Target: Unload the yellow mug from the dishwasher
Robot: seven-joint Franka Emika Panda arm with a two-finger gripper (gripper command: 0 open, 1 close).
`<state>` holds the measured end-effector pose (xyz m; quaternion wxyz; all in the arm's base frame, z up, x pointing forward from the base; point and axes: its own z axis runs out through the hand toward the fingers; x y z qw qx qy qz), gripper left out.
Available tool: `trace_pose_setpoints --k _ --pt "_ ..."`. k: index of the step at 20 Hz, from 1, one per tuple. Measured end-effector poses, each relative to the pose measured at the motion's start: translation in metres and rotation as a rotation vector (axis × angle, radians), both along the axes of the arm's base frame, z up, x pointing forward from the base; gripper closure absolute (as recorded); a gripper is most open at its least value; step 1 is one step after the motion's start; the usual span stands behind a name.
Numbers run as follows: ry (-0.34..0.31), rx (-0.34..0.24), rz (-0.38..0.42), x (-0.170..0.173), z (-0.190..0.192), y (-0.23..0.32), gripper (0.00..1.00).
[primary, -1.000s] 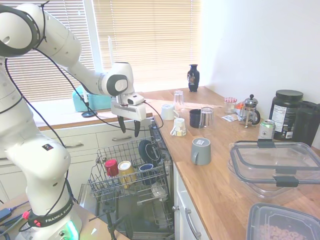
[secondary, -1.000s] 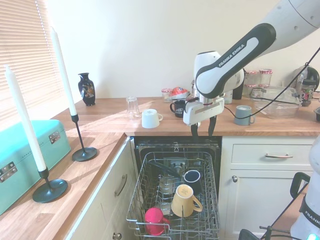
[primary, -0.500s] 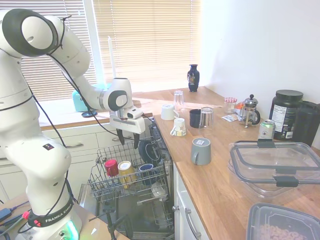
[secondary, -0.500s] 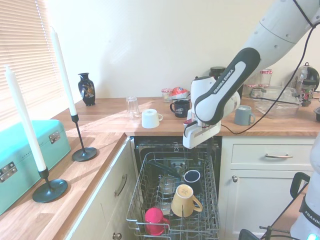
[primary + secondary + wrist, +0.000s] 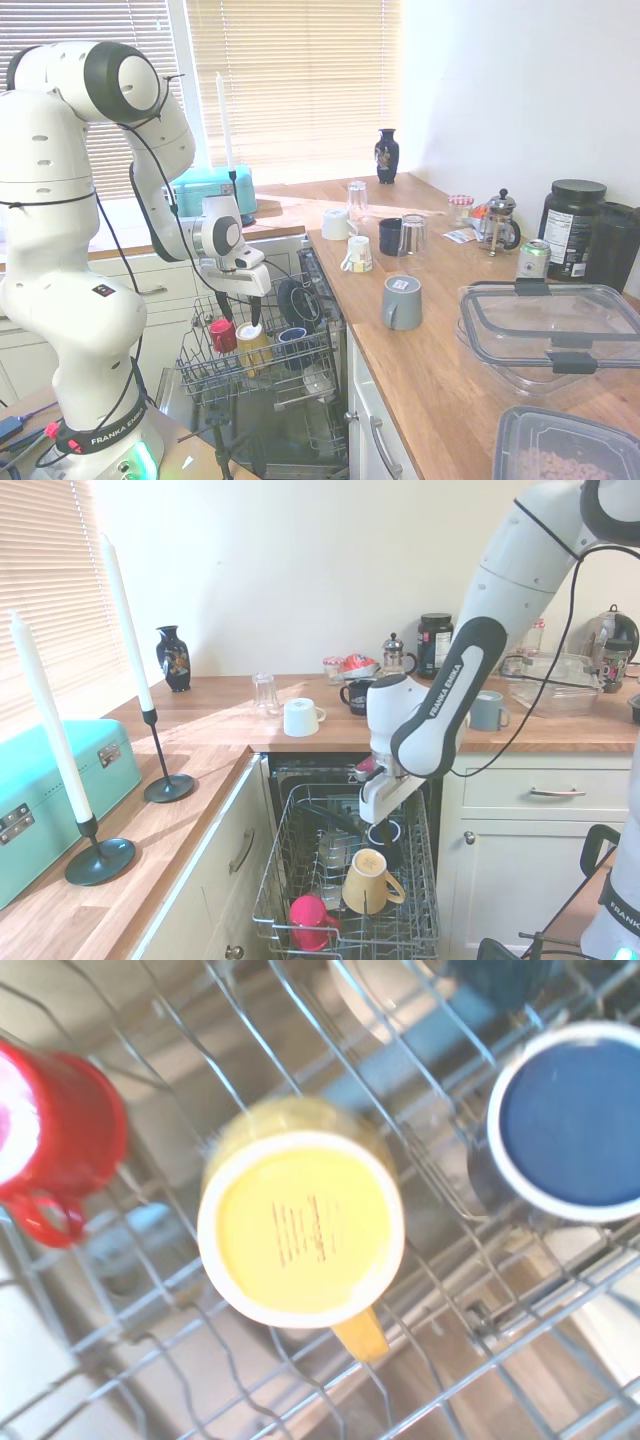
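Observation:
The yellow mug (image 5: 252, 346) stands upside down in the pulled-out upper rack (image 5: 205, 375) of the dishwasher (image 5: 352, 776). In the wrist view the yellow mug (image 5: 300, 1225) shows its base from straight above, with its handle sticking out to one side. From the other side, the yellow mug (image 5: 368, 882) sits near the rack's front. My gripper (image 5: 239, 310) hangs open just above it, fingers pointing down and holding nothing. In the second exterior view the hand (image 5: 375, 798) is low over the rack and the fingertips are hard to make out.
A red cup (image 5: 222, 335) and a dark blue mug (image 5: 292, 340) flank the yellow mug in the rack. A dark plate (image 5: 296, 302) stands behind. The counter holds a grey mug (image 5: 402, 302), white mugs (image 5: 357, 254), glasses and plastic containers (image 5: 548, 330). Candlesticks (image 5: 166, 780) stand on the side counter.
The arm has swung down and toward the rack's front, bringing the open gripper from counter height to just above the yellow mug. The mugs have not moved.

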<state>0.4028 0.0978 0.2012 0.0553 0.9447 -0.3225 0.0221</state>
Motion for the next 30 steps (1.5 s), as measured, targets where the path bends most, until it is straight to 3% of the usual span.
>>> trace_pose_setpoints --k 7,14,20,30 --pt "0.014 -0.019 0.014 -0.007 -0.041 0.027 0.0" --pt "0.02 -0.059 0.051 0.007 -0.071 0.026 0.0" --pt "0.016 -0.044 0.051 0.006 -0.104 0.026 0.0" --pt "-0.033 -0.124 0.063 0.018 -0.148 0.029 0.0"
